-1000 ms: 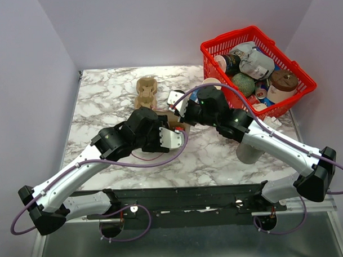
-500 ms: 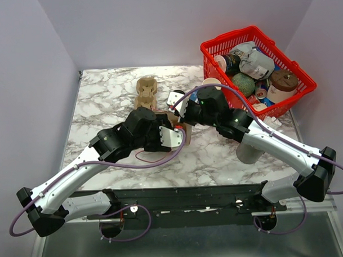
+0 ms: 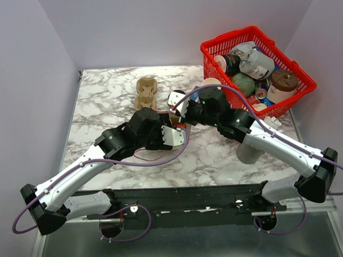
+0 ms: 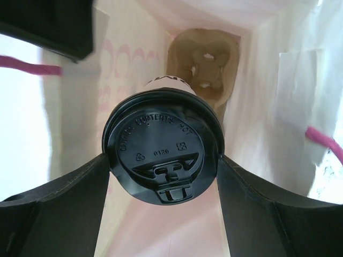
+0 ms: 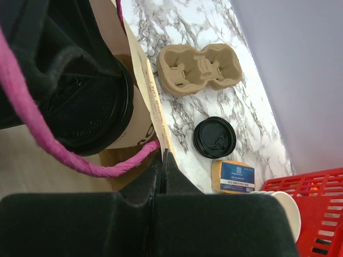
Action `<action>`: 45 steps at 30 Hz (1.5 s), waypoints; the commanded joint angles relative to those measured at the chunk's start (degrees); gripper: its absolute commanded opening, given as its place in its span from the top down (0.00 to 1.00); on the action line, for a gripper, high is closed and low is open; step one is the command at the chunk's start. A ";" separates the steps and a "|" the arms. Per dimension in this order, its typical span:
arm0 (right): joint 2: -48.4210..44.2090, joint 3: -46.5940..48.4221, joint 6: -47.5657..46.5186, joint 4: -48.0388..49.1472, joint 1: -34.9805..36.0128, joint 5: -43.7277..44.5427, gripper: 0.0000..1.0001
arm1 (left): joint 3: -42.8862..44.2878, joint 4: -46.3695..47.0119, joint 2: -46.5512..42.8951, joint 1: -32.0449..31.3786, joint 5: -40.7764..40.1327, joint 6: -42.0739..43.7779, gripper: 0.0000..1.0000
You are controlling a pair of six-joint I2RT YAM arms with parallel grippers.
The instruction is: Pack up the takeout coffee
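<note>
Clamping the takeout coffee [image 4: 163,144] at its glossy round black lid with the left gripper [image 4: 163,160], inside the white paper bag [image 4: 128,64]. Lid wrist-ward, long axis aimed deeper in. Pinching the bag's edge with the right gripper [image 5: 163,156].

— Colours on the left arm [image 3: 77,170] and right arm [image 3: 282,145]?
— White along the long slim links; chunky black at joints, wrists and bases [image 3: 44,215].
— Cables?
— Thin purple cable [image 3: 156,162], looped loosely beside each arm. Matte black, wedge-shaped fingers [image 4: 48,214].
</note>
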 commanded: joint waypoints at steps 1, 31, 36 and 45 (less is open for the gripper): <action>-2.21 -0.86 -0.36 -0.23 0.48 -1.73 1.00 | -2.29 0.03 0.21 0.31 -3.89 1.85 1.00; -4.23 -5.08 -3.09 0.83 3.20 -0.59 1.00 | -2.03 -8.59 1.61 0.31 -8.72 3.18 1.00; -4.14 -4.12 -1.33 0.48 3.11 -1.20 0.99 | -4.31 -7.27 2.15 0.31 -11.09 3.35 1.00; -1.95 0.63 2.80 -1.72 3.20 -4.98 1.00 | -9.41 -3.58 -0.50 0.31 -10.12 5.64 1.00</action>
